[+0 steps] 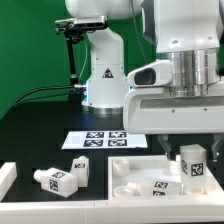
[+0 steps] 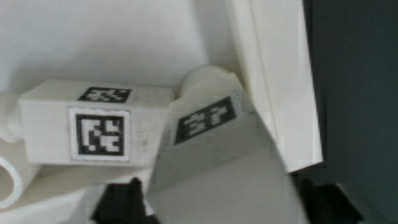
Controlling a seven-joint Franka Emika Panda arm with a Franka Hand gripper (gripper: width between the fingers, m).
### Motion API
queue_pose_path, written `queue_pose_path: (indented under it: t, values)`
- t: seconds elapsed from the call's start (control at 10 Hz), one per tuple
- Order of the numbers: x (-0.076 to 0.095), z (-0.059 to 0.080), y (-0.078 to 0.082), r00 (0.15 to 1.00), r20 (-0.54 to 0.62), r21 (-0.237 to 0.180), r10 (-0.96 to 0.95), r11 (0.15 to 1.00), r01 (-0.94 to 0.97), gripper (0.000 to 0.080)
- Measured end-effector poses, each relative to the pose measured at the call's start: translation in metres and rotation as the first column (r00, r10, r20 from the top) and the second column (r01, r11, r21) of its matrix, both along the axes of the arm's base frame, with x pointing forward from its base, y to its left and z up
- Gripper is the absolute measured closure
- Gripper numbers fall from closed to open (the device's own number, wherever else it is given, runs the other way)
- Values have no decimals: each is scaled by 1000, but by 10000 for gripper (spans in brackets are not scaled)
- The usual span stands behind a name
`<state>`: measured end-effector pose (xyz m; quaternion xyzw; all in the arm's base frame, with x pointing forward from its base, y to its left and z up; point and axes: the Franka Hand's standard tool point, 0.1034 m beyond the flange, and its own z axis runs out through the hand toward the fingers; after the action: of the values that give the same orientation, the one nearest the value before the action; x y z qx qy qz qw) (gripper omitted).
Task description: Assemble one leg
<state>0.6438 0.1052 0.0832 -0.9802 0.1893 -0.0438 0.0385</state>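
Note:
My gripper (image 1: 190, 152) is closing on a white leg (image 1: 193, 163) with a black-and-white tag that stands in the right part of the flat white tray-like piece (image 1: 128, 165). In the wrist view this leg (image 2: 222, 150) fills the space between my dark fingers (image 2: 121, 203), at the gripper (image 2: 221, 206). A second leg (image 1: 160, 186) lies inside the tray beside the first one, and it also shows in the wrist view (image 2: 89, 125). Two more legs (image 1: 62, 180) lie on the black table at the exterior view's left.
The marker board (image 1: 100, 138) lies on the table behind the tray. A white rimmed piece (image 1: 5, 180) sits at the exterior view's left edge. The robot base (image 1: 100, 75) and cables stand at the back. The tray's raised rim (image 2: 276, 80) runs close beside the leg at the gripper.

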Motion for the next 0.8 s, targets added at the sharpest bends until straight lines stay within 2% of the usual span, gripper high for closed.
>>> queue_pose_path:
  t: [0.1,0.3,0.5,0.6,0.8]
  values:
    - [0,0,0,996,-6,9,-86,996,86,515]
    - [-1,-1,1,965,-19,19,-262,965,262,514]
    - [-1,-2,-1,875,-41,32,-482,875,483,514]
    - [-2,-2,-1,770,-61,40,-635,769,638,514]
    - [-5,-3,-2,463,-119,76,-878,457,886,512]
